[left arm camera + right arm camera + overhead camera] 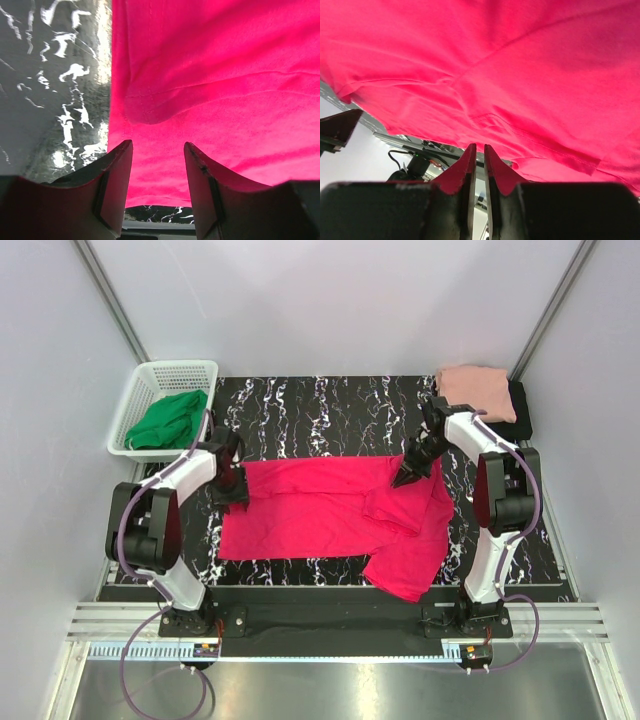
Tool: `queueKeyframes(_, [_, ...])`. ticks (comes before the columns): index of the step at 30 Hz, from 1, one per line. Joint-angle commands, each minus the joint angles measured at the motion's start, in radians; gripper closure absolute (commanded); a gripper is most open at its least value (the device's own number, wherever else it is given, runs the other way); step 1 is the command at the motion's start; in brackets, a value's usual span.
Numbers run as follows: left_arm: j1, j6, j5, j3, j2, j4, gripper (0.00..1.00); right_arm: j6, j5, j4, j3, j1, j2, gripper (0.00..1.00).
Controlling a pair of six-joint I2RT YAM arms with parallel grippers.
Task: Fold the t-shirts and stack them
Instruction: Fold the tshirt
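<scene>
Nearest me, the two arm bases sit at the tabletop's (320, 405) near edge. The crimson shirt's (320, 510) right-hand portion trails down between them, and its lowest corner reaches that edge close to the right base. The rest of the shirt lies spread across the middle of the tabletop. Its near hem runs roughly parallel to the front, with a thin strip of marbled surface showing in front of it.

The left arm (160, 510) reaches in from the left. Through its wrist camera I see the left jaws standing apart, released, just above the shirt's left border. The cloth lies flat beneath them and bare black marble shows beside that border.

The right arm (505, 490) bends in from the right. The right jaws are clenched to a narrow slit, empty, above the crimson shirt near its far edge. In that wrist view the cloth lies on the tabletop, with the frame showing beyond its edge. A folded-over flap lies just below the jaws.

Beyond the shirt's far edge a wide band of marbled tabletop shows. At the far left corner a white basket (180, 364) holds a green cloth (170, 420), near the left arm's elbow. At the far right corner a folded salmon shirt (475, 388) rests on a black shirt (520, 405), close behind the right arm.
</scene>
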Motion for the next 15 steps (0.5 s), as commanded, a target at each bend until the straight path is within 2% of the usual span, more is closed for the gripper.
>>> queueKeyframes(1, [-0.001,-0.014,-0.043,0.05,-0.034,0.025,0.49,0.018,0.019,-0.027,-0.034,0.005,-0.019,0.82])
queueKeyframes(15, [-0.001,-0.008,-0.036,0.236,0.083,0.0,0.48,-0.002,-0.047,-0.027,0.008,0.006,-0.017,0.8])
